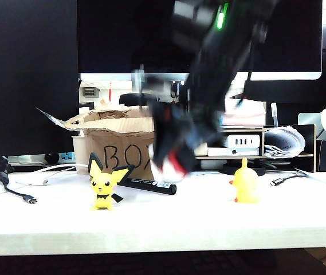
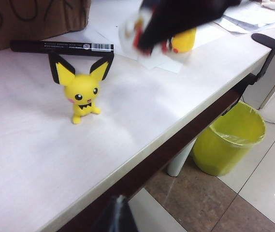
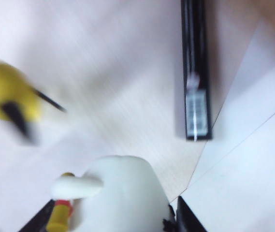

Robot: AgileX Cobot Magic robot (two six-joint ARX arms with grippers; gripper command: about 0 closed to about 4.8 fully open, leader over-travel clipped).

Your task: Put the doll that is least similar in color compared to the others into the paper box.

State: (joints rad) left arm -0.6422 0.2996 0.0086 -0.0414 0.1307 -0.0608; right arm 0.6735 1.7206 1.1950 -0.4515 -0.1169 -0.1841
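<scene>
Now: right gripper (image 1: 171,166) clamped on doll (image 3: 120,195); paper box (image 1: 117,150) just behind, toward left; left gripper (image 2: 115,215) far off, state unclear.

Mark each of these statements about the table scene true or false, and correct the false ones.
1. The right gripper is closed on the white doll. True.
2. The white doll already lies inside the paper box. False: it is in the gripper, outside the box's front.
3. A black marker lies on the table in front of the box. True.
4. The yellow doll with black-tipped ears has tipped over. False: it stands upright.
5. The left gripper holds the plain yellow doll. False: that doll stands free on the table.
</scene>
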